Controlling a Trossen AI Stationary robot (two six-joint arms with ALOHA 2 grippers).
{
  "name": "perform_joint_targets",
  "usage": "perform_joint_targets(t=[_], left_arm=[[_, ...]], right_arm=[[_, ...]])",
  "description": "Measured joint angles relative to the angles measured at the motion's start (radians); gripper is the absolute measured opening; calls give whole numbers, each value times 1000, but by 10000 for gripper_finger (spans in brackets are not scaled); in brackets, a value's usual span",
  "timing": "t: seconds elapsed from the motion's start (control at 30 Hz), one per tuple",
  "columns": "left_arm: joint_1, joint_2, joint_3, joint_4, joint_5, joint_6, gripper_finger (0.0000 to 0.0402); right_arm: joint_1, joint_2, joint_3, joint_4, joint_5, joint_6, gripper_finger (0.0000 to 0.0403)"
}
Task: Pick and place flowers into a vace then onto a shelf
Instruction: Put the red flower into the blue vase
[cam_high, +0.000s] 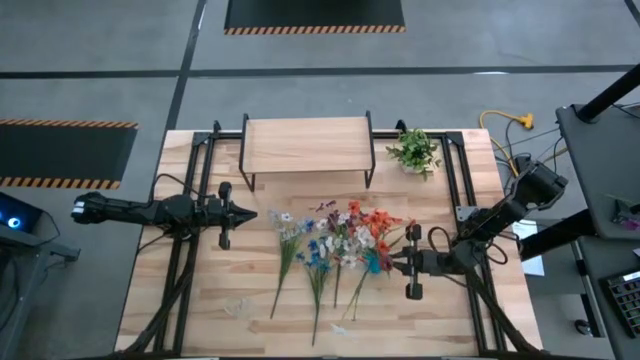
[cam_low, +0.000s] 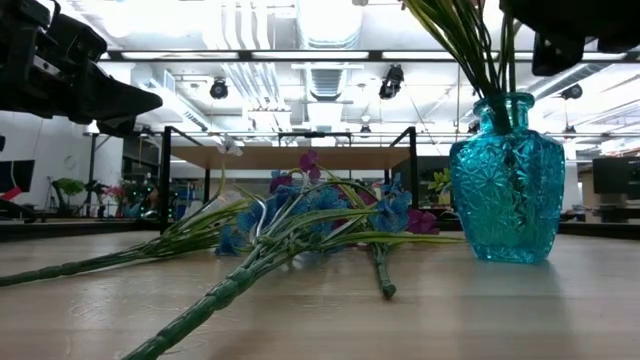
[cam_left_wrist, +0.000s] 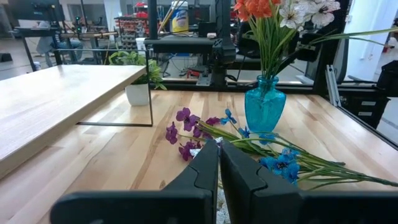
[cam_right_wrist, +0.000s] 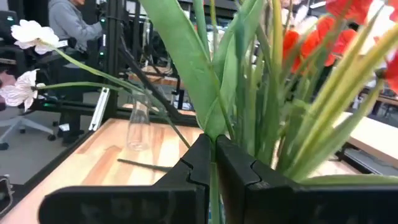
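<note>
A teal glass vase (cam_low: 505, 185) stands on the table and holds orange-red and white flowers (cam_left_wrist: 273, 12). More flowers (cam_high: 305, 250), blue, white and purple, lie flat on the table left of the vase, with their stems toward the near edge. My right gripper (cam_right_wrist: 214, 152) is shut among the stems over the vase (cam_high: 375, 263). My left gripper (cam_left_wrist: 217, 163) is shut and hovers left of the lying flowers (cam_left_wrist: 186, 134). The shelf (cam_high: 308, 145) stands at the far edge. My right gripper has a thin green stem (cam_right_wrist: 214, 186) pinched between its two fingers. It comes level from the table's right side, in among the stems that stand in the vase. The stem runs along the slit between the fingers. Which bloom it carries is hidden by the leaves.
A bushy green plant (cam_high: 413, 150) in a white pot stands right of the shelf. A clear glass vase (cam_right_wrist: 138, 121) stands near the table's near left part. Black frame rails run along both sides of the table. A person sits beyond the table (cam_right_wrist: 71, 25).
</note>
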Motion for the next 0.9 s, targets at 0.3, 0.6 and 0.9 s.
perform_joint_targets(t=[0.3,0.6,0.9], left_arm=[[0,0,0,0,0,0,0],[0,0,0,0,0,0,0],[0,0,0,0,0,0,0]], right_arm=[[-10,-5,20,0,1,7,35],[20,-16,27,-27,-1,-2,153],[114,-115,28,-176,-1,21,217]])
